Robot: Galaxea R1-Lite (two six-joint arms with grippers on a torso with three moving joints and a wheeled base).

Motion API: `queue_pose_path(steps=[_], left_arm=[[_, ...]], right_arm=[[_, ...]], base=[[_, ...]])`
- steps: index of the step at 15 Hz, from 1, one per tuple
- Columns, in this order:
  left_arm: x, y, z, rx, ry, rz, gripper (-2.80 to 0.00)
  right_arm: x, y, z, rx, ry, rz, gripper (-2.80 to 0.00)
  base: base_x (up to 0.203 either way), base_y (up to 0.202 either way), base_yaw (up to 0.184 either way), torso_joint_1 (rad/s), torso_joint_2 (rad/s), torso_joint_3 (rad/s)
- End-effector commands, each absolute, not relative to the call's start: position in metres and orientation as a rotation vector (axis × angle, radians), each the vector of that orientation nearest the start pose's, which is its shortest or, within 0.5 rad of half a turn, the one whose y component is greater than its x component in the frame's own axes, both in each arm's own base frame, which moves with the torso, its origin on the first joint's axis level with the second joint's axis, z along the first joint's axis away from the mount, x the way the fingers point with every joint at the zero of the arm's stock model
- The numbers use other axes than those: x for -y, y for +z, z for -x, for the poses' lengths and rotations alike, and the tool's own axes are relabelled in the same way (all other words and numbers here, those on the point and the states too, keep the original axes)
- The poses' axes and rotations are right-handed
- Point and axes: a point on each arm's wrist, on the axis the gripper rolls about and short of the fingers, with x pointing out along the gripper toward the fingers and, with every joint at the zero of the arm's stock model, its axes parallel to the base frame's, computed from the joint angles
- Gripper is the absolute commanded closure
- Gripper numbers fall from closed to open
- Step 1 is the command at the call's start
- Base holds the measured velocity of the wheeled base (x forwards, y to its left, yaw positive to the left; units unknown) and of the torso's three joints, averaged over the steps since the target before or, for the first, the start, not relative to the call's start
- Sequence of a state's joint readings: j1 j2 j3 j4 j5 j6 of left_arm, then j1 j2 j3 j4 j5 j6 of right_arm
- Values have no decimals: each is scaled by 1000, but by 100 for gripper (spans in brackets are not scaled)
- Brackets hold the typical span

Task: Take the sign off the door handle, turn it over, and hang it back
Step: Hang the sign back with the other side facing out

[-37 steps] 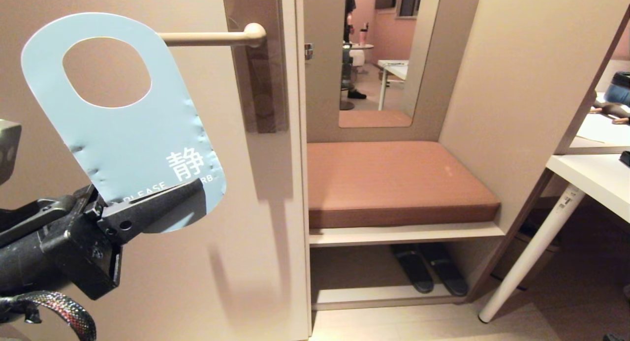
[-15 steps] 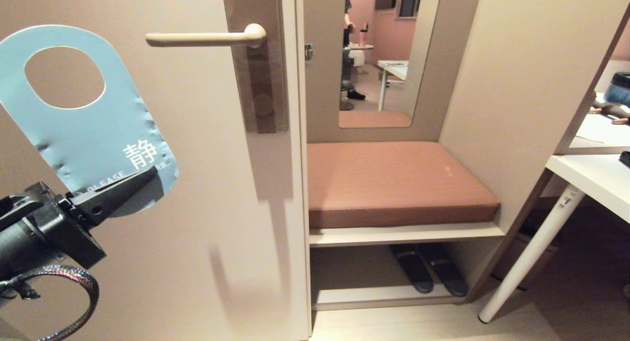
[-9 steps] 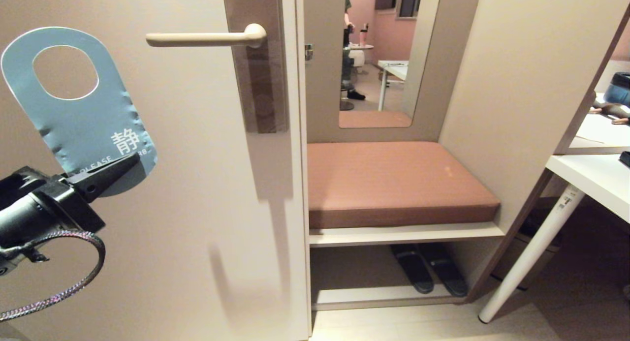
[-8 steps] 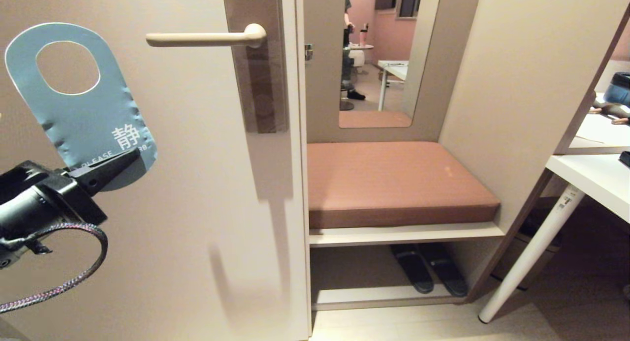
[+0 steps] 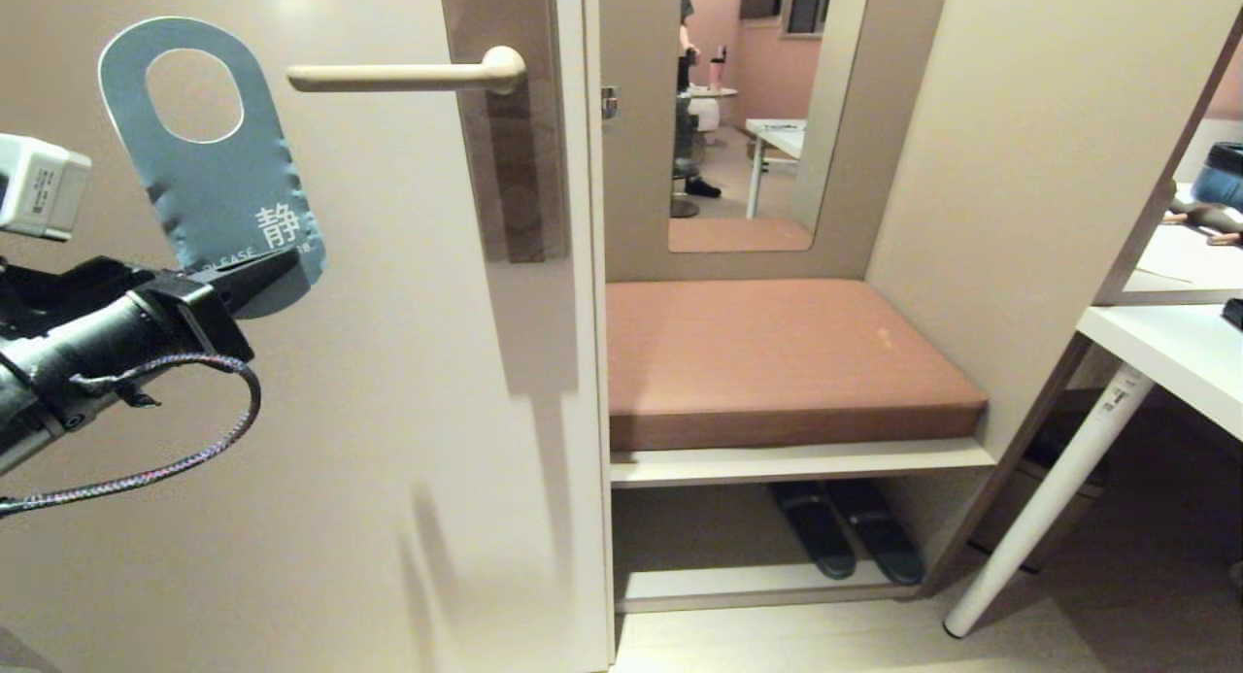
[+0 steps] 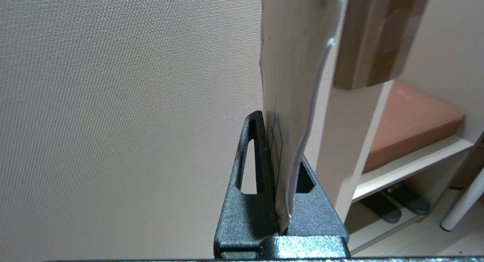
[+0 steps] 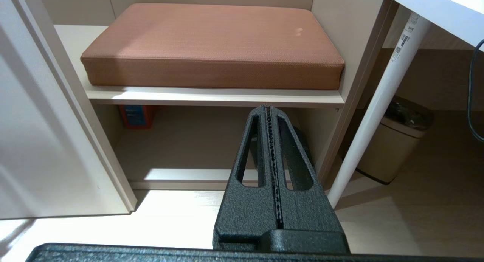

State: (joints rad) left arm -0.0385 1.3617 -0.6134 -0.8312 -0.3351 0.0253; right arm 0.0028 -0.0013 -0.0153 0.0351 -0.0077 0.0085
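Under bench cushion (image 5: 777, 362), slippers (image 5: 845, 542) on shelf (image 5: 757, 588)

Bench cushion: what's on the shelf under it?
Under the cushion, a pair of dark slippers lies on the lower shelf. Their toes run back into shadow, hidden by the bench board.

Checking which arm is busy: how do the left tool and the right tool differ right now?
The left tool is shut on the sign, pinching its lower end; the right tool is shut on nothing. The left tool is raised in front of the door, beside the handle; the right tool hangs low, pointing toward the shelf under the cushion. Both are black, with slotted fingers pressed together.
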Motion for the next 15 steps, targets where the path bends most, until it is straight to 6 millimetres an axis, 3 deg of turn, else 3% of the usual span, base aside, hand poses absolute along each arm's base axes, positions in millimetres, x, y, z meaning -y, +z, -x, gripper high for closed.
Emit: queue_pose_path(steps=[1, 15], left_arm=[[16, 238, -229, 74, -373, -39, 0], [17, 246, -250, 78, -374, -53, 0]], right_arm=[[0, 76, 24, -20, -3, -8, 0], [0, 76, 24, -21, -2, -1, 0]], base=[[0, 0, 0, 0, 0, 0], [0, 0, 0, 0, 0, 0]])
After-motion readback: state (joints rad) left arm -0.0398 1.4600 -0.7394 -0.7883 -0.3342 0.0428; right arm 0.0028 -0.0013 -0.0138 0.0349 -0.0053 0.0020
